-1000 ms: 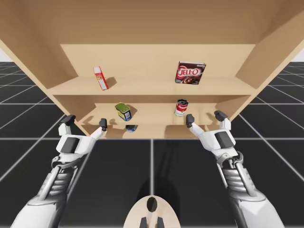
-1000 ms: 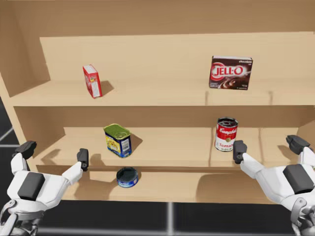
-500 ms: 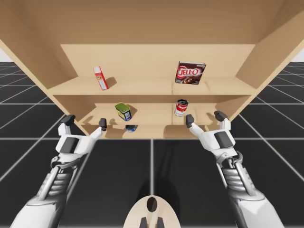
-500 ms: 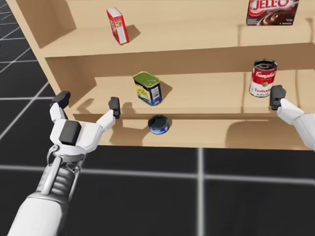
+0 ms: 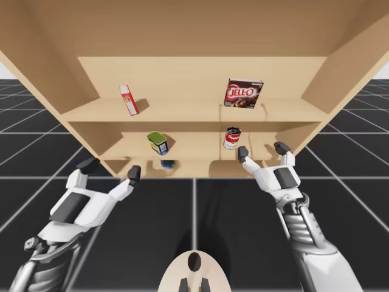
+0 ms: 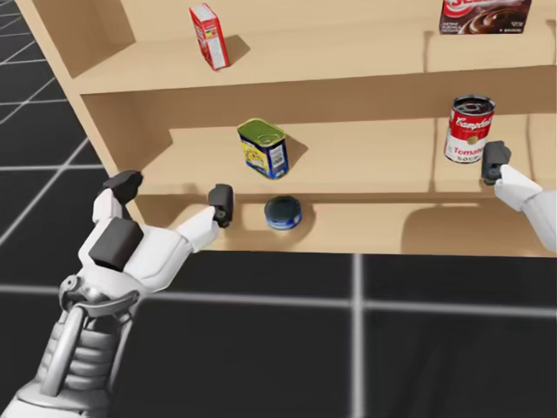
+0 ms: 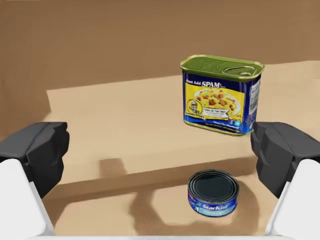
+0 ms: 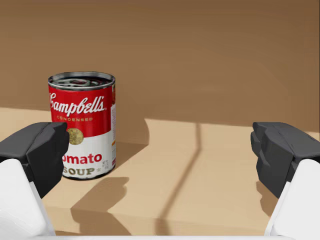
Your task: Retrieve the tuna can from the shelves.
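Observation:
The tuna can (image 6: 283,212) is a low round blue can with a dark lid, lying on the lowest shelf under the front edge of the middle board. In the high view the tuna can (image 5: 168,163) is partly hidden by that board. My left gripper (image 6: 174,193) is open, just outside the shelf front and beside the can. In the left wrist view the tuna can (image 7: 213,193) lies ahead of and below the left gripper (image 7: 160,155), apart from both fingers. My right gripper (image 5: 262,150) is open, empty, in front of the middle shelf.
A blue and yellow rectangular can with a green top (image 6: 264,149) stands on the middle shelf above the tuna can. A red and white soup can (image 8: 82,125) stands ahead of my right gripper (image 8: 160,150). A small red box (image 5: 129,100) and a dark brown box (image 5: 244,93) sit on the top shelf.
My head has turned down and to the left. My left arm has drawn back, its gripper still higher than the lowest shelf. The right arm has barely moved.

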You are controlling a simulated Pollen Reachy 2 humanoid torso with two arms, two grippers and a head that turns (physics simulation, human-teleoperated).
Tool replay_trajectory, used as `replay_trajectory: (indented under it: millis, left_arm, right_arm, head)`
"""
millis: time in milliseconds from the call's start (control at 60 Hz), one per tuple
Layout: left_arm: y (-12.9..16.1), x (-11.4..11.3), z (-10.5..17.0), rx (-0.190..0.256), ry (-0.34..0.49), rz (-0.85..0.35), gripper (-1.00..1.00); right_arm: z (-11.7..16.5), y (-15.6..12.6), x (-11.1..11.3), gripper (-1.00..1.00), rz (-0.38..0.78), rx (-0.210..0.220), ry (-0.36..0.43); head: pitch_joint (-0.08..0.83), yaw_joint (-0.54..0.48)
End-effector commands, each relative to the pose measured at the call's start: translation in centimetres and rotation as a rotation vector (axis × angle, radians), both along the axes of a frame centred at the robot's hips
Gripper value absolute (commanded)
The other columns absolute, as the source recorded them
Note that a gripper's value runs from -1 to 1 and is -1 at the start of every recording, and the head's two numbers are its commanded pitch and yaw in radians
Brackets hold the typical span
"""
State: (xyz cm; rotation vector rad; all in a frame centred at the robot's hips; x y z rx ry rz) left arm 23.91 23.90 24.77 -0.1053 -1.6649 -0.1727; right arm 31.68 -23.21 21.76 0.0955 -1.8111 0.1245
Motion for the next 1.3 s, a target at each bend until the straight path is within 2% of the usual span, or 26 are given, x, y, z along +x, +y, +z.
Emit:
replay_trajectory:
  millis: [17,117,217,250,283,350,417,467,550,600,650,683,917,1017,1217,1300]
  left_arm:
    - [-2.1,-3.6,0.1,-0.042,0.147,-0.119,-1.0]
    - [-3.0,-4.2,-0.9,-0.05,0.154,-0.16,-1.0]
    - [-3.7,-3.6,-2.0,-0.057,0.157,-0.175,-1.0]
    - [-4.0,-3.2,-2.5,-0.029,0.17,-0.183,-1.0]
    - [-4.1,-2.9,-2.9,-0.029,0.175,-0.187,-1.0]
    - [-4.7,-1.4,-4.0,-0.063,0.206,-0.201,-1.0]
    - [-5.0,-0.4,-4.5,-0.074,0.21,-0.192,-1.0]
    - [-5.4,1.1,-5.3,-0.105,0.233,-0.19,-1.0]
    - [-5.9,3.2,-6.5,-0.098,0.242,-0.174,-1.0]
    - [-6.0,4.2,-7.2,-0.065,0.243,-0.154,-1.0]
    - [-6.2,5.1,-7.7,-0.09,0.261,-0.161,-1.0]
    - [-6.5,6.0,-8.0,-0.071,0.258,-0.152,-1.0]
    - [-7.7,10.0,-9.7,-0.068,0.319,-0.119,-1.0]
    - [-8.1,10.8,-10.2,-0.082,0.337,-0.121,-1.0]
    - [-9.6,11.9,-11.0,-0.062,0.347,-0.129,-1.0]
    - [-10.0,12.4,-11.4,-0.08,0.369,-0.132,-1.0]
  right_arm:
    - [0.0,0.1,0.0,-1.0,-0.002,0.008,0.001]
    - [0.0,0.1,0.0,-1.0,-0.002,0.01,0.0]
    - [0.0,0.0,0.0,-1.0,-0.002,0.01,-0.001]
    - [0.0,0.0,0.0,-1.0,-0.002,0.01,-0.001]
    - [0.0,0.0,0.0,-1.0,-0.003,0.01,-0.002]
    - [0.0,0.0,0.0,-1.0,-0.004,0.01,-0.003]
    - [0.0,0.0,0.0,-1.0,-0.003,0.01,-0.005]
    - [0.0,0.0,0.0,-1.0,-0.003,0.01,-0.006]
    - [0.1,-0.1,0.0,-1.0,-0.004,0.012,-0.008]
    - [0.1,-0.1,0.0,-1.0,-0.004,0.013,-0.009]
    - [0.1,-0.1,0.0,-1.0,-0.005,0.014,-0.012]
    - [0.1,-0.1,0.0,-1.0,-0.005,0.015,-0.013]
    - [0.2,-0.2,-0.1,-1.0,-0.004,0.019,-0.021]
    - [0.3,-0.3,-0.1,-1.0,-0.003,0.022,-0.023]
    - [0.3,-0.3,-0.1,-1.0,-0.001,0.029,-0.025]
    - [0.3,-0.3,-0.2,-1.0,0.0,0.031,-0.026]
  head:
    - [0.586,0.2]
    - [0.586,0.2]
    - [0.585,0.2]
    - [0.584,0.2]
    - [0.584,0.21]
    - [0.584,0.21]
    - [0.585,0.21]
    - [0.585,0.21]
    - [0.586,0.21]
    - [0.588,0.21]
    - [0.587,0.21]
    - [0.589,0.21]
    - [0.594,0.21]
    - [0.596,0.21]
    - [0.6,0.2]
    - [0.6,0.21]
